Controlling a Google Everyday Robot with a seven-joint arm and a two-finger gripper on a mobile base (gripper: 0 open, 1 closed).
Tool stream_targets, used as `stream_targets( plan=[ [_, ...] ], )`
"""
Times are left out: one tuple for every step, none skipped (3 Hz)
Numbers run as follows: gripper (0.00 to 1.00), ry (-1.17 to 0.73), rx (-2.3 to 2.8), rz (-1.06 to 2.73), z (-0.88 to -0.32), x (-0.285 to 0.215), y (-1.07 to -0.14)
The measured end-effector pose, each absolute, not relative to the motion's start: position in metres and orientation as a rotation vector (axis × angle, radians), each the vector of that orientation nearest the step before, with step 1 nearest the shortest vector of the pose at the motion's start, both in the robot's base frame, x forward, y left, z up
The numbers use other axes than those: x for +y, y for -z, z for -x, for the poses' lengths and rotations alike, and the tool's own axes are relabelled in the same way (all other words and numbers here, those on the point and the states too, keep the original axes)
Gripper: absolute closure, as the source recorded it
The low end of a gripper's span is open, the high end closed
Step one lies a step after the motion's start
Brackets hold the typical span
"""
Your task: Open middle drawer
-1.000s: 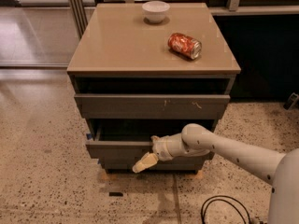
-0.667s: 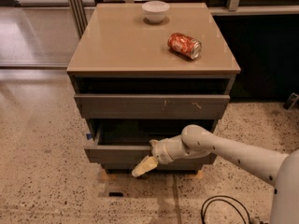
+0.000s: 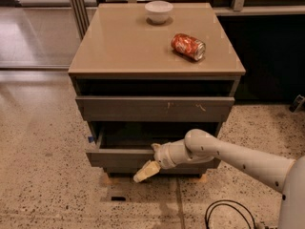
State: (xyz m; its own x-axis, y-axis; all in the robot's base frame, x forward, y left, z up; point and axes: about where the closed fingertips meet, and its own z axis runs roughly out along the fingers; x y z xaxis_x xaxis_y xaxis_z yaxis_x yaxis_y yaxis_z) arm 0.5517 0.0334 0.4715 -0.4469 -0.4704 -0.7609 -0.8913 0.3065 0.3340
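Note:
The middle drawer (image 3: 116,159) is a dark grey handleless front low on the cabinet, with a small blue bit (image 3: 90,139) at its left end. It stands pulled out toward me, and its dark inside (image 3: 133,136) shows behind the front. My gripper (image 3: 147,170) is at the end of the white arm (image 3: 224,152) that reaches in from the right. It sits against the drawer front at its middle, tips pointing down and left.
Above the drawer is a taller front with pale scratches (image 3: 152,109), and an open slot above that. On the cabinet's tan top (image 3: 119,46) stand a white bowl (image 3: 158,11) and a red can (image 3: 188,46) lying on its side. A black cable (image 3: 228,211) lies on the speckled floor at lower right.
The middle drawer has slid further out toward me, and my gripper has moved with its front, down and slightly left.

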Motion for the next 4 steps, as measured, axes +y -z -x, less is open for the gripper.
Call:
stream_targets(
  plan=[
    [0.00,-1.054,2.033,1.232,-0.526,0.035,-0.472],
    [0.00,-1.110,2.040,1.224,-0.488,0.031,-0.475],
    [0.00,-1.110,2.040,1.224,-0.488,0.031,-0.475],
    [0.00,-1.182,2.052,1.253,-0.465,0.036,-0.471]
  ],
)
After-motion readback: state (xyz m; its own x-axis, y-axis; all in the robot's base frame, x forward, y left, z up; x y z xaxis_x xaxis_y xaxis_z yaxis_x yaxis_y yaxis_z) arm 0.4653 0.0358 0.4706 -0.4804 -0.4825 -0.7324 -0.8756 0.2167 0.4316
